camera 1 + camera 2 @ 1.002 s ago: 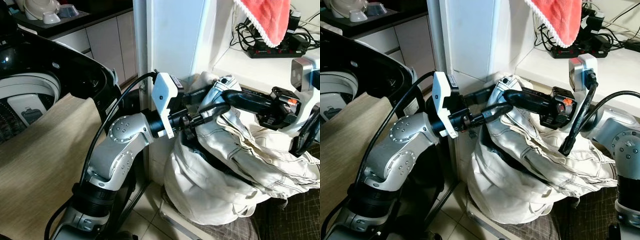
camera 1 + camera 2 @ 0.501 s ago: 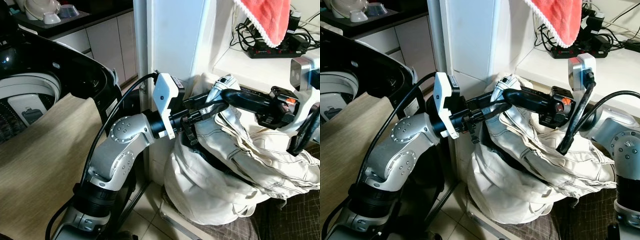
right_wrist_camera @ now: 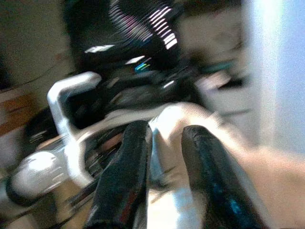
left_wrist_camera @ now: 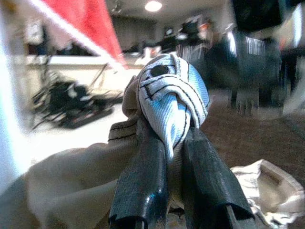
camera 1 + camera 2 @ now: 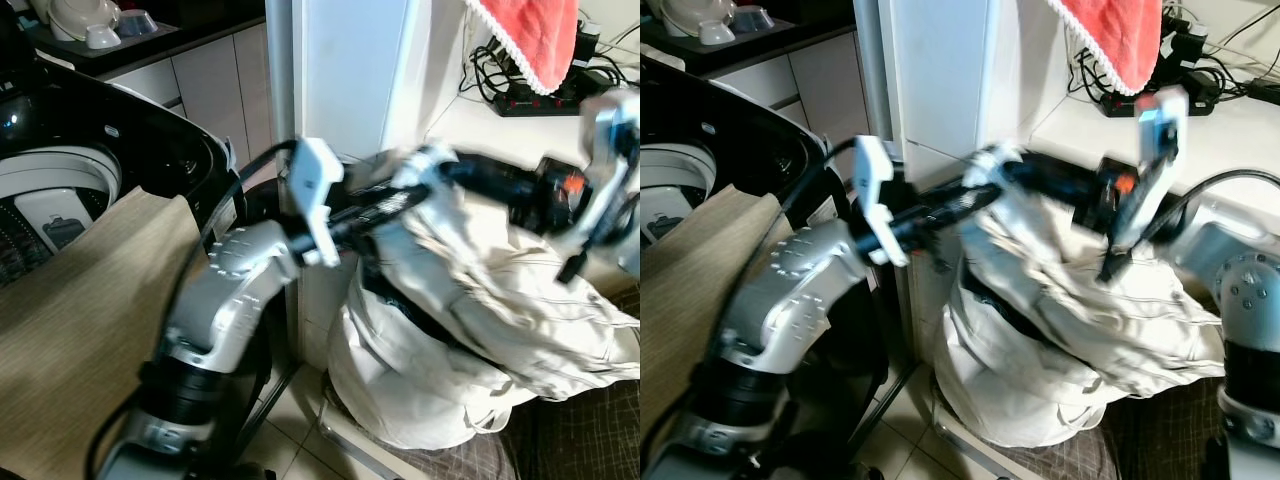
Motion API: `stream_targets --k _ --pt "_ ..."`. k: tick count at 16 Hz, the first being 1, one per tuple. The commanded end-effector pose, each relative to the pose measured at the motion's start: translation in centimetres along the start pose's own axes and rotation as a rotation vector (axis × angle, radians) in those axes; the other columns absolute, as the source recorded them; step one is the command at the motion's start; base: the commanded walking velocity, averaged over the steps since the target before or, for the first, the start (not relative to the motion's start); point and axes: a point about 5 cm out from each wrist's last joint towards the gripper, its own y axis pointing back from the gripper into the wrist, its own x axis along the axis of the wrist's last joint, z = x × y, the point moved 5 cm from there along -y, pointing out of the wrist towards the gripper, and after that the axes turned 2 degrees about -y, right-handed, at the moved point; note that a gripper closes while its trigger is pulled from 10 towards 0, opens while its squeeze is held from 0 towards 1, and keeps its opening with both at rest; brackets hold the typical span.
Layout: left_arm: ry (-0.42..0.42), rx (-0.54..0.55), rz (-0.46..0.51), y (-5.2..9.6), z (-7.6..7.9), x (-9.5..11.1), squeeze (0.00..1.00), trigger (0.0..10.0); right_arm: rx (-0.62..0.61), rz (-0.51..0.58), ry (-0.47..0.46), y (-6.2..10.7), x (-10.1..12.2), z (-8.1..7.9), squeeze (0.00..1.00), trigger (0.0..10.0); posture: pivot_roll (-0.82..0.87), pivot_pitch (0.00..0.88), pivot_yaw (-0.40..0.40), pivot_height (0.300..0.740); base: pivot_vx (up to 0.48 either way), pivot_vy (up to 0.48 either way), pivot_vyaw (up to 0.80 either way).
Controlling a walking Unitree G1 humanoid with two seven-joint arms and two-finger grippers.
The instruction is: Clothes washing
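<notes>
— What are the grippers doing?
— The left gripper [image 4: 174, 143] and right gripper [image 3: 164, 143] are both pinching the cream garment [image 5: 470, 300], holding its top above the heap beside the washer [image 5: 60, 190].

You get bright, even indoor light, but motion blur smears both arms, and the right wrist view worst.

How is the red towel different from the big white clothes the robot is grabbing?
The red towel is bright red and hangs over the counter's edge; the white garment is cream with dark stitching and sits heaped lower down. Nothing holds the towel, while the left claw and right claw both pinch the garment. The towel looks smaller. Both are soft cloth.
</notes>
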Motion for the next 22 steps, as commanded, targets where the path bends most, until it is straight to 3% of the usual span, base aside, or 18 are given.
stream_targets --k 1,3,5,6,7,8,9,10,11,12,14,15,17,18,19,20,22 --pt "-0.027 0.043 0.021 0.5 -1.2 1.1 0.00 0.0 -0.116 0.082 0.068 0.8 2.0 1.6 0.00 10.0 -0.07 0.000 0.007 0.740 0.000 0.000 0.00" --pt "-0.068 0.091 0.049 1.4 -2.8 2.7 0.00 0.0 -0.183 0.191 0.075 1.8 4.0 2.4 0.00 10.0 -0.07 0.000 0.008 0.740 0.000 0.000 0.00" --pt "-0.114 0.149 0.122 1.9 -4.5 5.7 0.00 0.0 -0.195 0.172 0.087 2.0 3.7 2.4 0.00 10.0 -0.07 0.000 0.008 0.740 0.000 0.000 0.00" --pt "-0.204 0.223 0.193 2.5 -6.5 9.3 0.00 0.0 -0.200 0.137 0.097 2.1 3.0 2.4 0.00 10.0 -0.07 0.000 0.008 0.740 0.000 0.000 0.00" --pt "-0.444 0.382 0.265 4.2 -9.6 15.4 0.00 0.0 -0.147 0.087 0.092 1.6 1.7 1.3 0.00 10.0 -0.07 0.000 0.011 0.740 0.000 0.000 0.00" --pt "-0.651 0.573 0.346 6.9 -12.0 21.6 0.00 0.0 -0.077 0.051 0.080 1.0 0.7 -0.1 0.00 10.0 -0.07 0.000 0.016 0.740 0.000 0.000 0.00" --pt "-0.754 0.668 0.358 8.2 -12.8 24.0 0.00 0.0 -0.053 0.041 0.078 0.8 0.4 -0.6 0.00 10.0 -0.07 0.000 0.016 0.740 0.000 0.000 0.00" --pt "-1.036 0.892 0.314 11.5 -13.8 28.5 0.00 0.0 -0.022 0.029 0.075 0.4 0.0 -1.2 0.00 10.0 -0.06 0.000 0.019 0.740 0.000 0.000 0.00" --pt "-1.283 1.111 0.272 14.5 -13.8 31.9 0.00 0.0 -0.010 0.031 0.072 0.1 -0.1 -1.5 0.00 10.0 -0.06 0.000 0.020 0.740 0.000 0.000 0.00" --pt "-1.432 1.249 0.251 16.5 -13.3 33.8 0.00 0.0 0.000 0.036 0.069 -0.2 -0.2 -1.6 0.00 10.0 -0.06 0.000 0.020 0.740 0.000 0.000 0.00" --pt "-1.565 1.326 0.201 17.7 -13.0 34.6 0.00 0.0 0.011 0.039 0.066 -0.5 -0.3 -1.8 0.00 10.0 -0.06 0.000 0.018 0.740 0.000 0.000 0.00" --pt "-1.562 1.332 0.082 18.2 -14.8 33.0 0.00 0.0 0.039 0.035 0.056 -1.1 -0.7 -2.4 0.00 10.0 -0.06 0.000 0.017 0.740 0.000 0.000 0.00" --pt "-1.265 1.286 -0.191 19.1 -20.2 26.1 0.00 0.0 0.093 0.001 0.048 -2.3 -1.9 -3.6 0.00 10.0 -0.05 0.000 0.014 0.740 0.000 0.000 0.00" --pt "-0.941 1.259 -0.365 20.5 -23.2 19.2 0.00 7.8 0.137 -0.028 0.043 -3.3 -2.7 -4.8 0.00 10.0 -0.06 0.000 0.016 0.740 0.000 0.000 0.00" --pt "-0.844 1.249 -0.406 21.0 -23.7 17.0 0.00 7.8 0.152 -0.037 0.041 -3.7 -3.0 -5.2 0.00 10.0 -0.06 0.000 0.017 0.740 0.000 0.000 0.00" --pt "-0.691 1.305 -0.531 23.4 -24.5 12.6 0.00 10.0 0.183 -0.074 0.041 -4.6 -4.0 -6.3 0.00 10.0 -0.07 0.000 0.023 0.740 0.000 0.000 0.00" --pt "-0.527 1.411 -0.682 27.3 -24.7 8.5 0.00 10.0 0.241 -0.122 0.038 -5.3 -5.3 -8.0 0.00 10.0 -0.07 0.000 0.020 0.740 0.000 0.000 0.00"
